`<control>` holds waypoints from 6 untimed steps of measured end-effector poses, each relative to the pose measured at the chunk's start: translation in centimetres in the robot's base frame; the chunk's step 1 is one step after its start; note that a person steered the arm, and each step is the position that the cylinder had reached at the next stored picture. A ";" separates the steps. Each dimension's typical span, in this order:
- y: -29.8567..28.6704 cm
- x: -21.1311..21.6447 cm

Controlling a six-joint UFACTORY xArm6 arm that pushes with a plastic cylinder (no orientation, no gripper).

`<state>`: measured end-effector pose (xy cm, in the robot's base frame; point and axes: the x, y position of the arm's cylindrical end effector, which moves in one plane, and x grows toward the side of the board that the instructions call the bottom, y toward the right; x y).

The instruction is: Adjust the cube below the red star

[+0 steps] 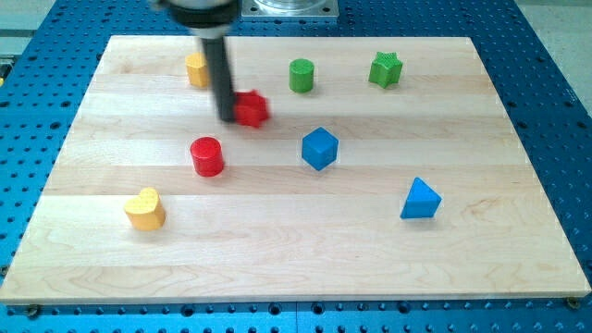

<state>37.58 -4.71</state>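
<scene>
**Tip at the star, cube untouched**

Toward the view's bottom, you had the blue cube (319, 148) lying apart from the red star (252, 108), not yet moved. Farther up, my tip (228, 118) touched the star's left side. No fingers: the rod grasped nothing.

rod: straight, dark grey-black | my tip (228, 119): blunt, same dark colour | mount: black, rounded

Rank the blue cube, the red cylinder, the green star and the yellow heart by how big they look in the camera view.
1. yellow heart and blue cube: alike, no ranking.
2. red cylinder
3. green star: smallest-looking, but it lies nearest the view's top, probably farther from the camera, so true size is unsure.
</scene>
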 end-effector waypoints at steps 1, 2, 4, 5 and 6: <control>-3.9 3.2; 0.8 6.4; 4.9 15.5; 12.9 14.0; 15.9 10.7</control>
